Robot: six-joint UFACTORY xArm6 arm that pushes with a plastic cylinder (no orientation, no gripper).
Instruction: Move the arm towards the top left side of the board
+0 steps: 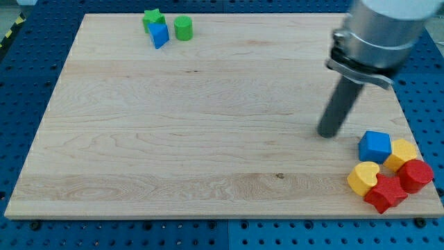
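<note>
My tip rests on the wooden board at the view's right, just left of and above the blue cube. The rod rises up and to the right into the grey arm. At the view's top left sit a green star-like block, a blue block and a green cylinder, far from my tip.
At the view's bottom right lie a yellow block, a yellow heart-like block, a red cylinder and a red star-like block, clustered with the blue cube. A blue perforated table surrounds the board.
</note>
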